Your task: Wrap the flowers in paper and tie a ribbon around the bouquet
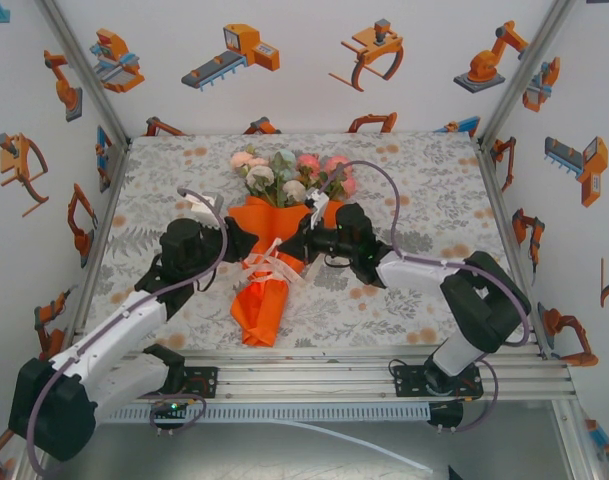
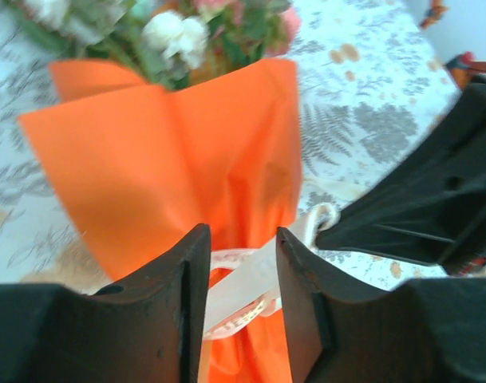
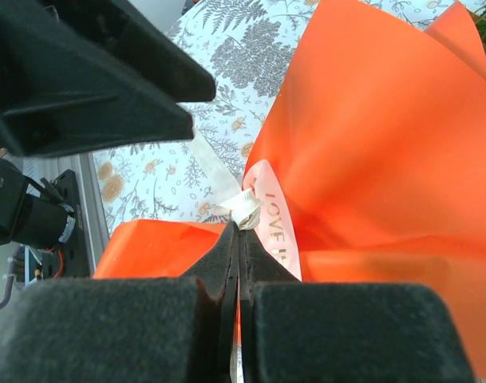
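Your right hand point(image 3: 239, 233) is pinched shut on a bit of the ribbon point(image 3: 268, 209), and you can read "LOVE" on it there. Your left hand point(image 2: 243, 243) is partly open, with ribbon beyond its fingertips. The bouquet point(image 1: 268, 262) lies mid-surface point(image 1: 424, 310) between both hands, flowers point(image 1: 289, 172) at the far end.

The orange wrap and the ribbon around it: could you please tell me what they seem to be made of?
The orange wrap looks like matte paper: soft folds, no shine. The ribbon seems thin cream fabric, slightly sheer, with printed lettering.
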Tool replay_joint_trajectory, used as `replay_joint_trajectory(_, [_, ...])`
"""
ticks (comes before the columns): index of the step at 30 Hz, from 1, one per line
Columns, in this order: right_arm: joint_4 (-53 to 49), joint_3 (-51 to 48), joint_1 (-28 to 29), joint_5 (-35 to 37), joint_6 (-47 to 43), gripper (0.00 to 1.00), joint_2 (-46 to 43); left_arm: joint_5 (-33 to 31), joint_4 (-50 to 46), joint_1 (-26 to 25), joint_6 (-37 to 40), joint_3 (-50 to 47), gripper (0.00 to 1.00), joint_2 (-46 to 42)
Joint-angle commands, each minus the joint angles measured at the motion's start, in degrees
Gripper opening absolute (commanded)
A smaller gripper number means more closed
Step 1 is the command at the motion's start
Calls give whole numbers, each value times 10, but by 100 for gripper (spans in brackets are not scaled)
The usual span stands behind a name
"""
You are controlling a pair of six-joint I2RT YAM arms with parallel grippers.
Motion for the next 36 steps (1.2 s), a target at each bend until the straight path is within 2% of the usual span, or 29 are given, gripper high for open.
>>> replay_joint_trajectory(1, [27,-19,2,-18,-14,0,-33,-46,-128,40,-69,47,37,29])
replay_joint_trajectory(3, [24,-28,2,-21,-14,0,-40,-25,-188,58,-114,76,37,67])
replay_joint_trajectory(5, [22,-30,2,-24,-13,0,-42,13,-219,62,-124,93,39,106])
replay_joint_trajectory(8, [17,-27,2,-29,-13,0,-41,75,-181,59,-103,88,45,136])
replay_joint_trajectory(11, [16,-22,2,-32,-13,0,-39,74,-165,55,-29,92,50,145])
replay_joint_trajectory(14, [14,-19,2,-36,-13,0,-36,119,-148,45,93,98,53,152])
replay_joint_trajectory(16, [11,-18,2,-37,-14,0,-35,135,-128,41,138,95,55,155])
replay_joint_trajectory(20, [7,-17,1,-37,-14,0,-36,96,-132,9,225,112,56,180])
replay_joint_trajectory(23, [0,-13,2,-39,-17,0,-39,121,-172,7,263,146,56,214])
replay_joint_trajectory(27, [-7,-7,2,-39,-19,0,-39,108,-194,7,261,166,52,246])
replay_joint_trajectory(33, [-13,-3,2,-35,-21,0,-41,73,-170,12,242,147,41,233])
replay_joint_trajectory(35, [-17,-2,2,-34,-22,0,-41,73,-181,15,238,147,42,229])
replay_joint_trajectory(36, [-18,-1,2,-35,-24,0,-41,78,-185,17,234,145,47,226])
